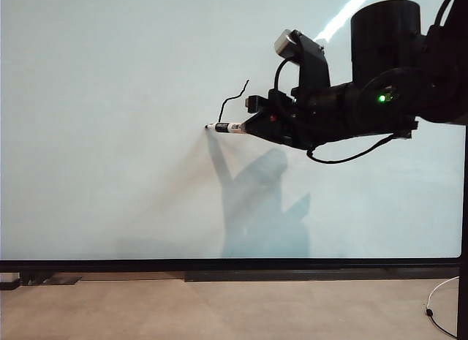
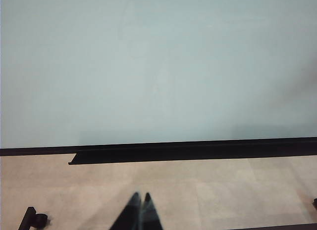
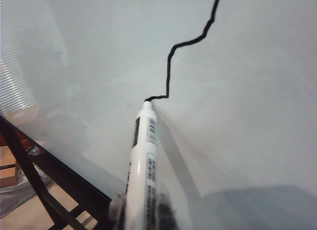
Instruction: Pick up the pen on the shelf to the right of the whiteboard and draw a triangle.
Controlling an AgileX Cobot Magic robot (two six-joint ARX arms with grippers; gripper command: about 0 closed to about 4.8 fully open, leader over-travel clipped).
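Pale, glossy whiteboard (image 1: 110, 135) fills nearly the whole exterior view, edged below by a thin black frame, with a light beige floor (image 1: 219, 311) beneath it.

Right gripper (image 1: 252, 126) reaches in from the right of the exterior view at mid-height of the board, pointing leftward, with its fingers closed on the pen (image 1: 227, 127). The pen is a slim white marker with a dark label; its body lies roughly level and its black tip touches the board surface. In the right wrist view the pen (image 3: 141, 161) projects from between the fingers, tip resting on the board at the end of the drawn line.

Only one wobbly black stroke (image 1: 230, 100) of the triangle is on the board, running from the pen tip up and to the right; the same stroke (image 3: 188, 47) shows in the right wrist view. The figure is not closed. The arm casts a grey shadow on the board below the pen.

Left gripper (image 2: 140, 210) sits low over the floor, facing the board's lower edge, well apart from it. Its fingers (image 2: 150, 215) are pressed together and hold nothing.
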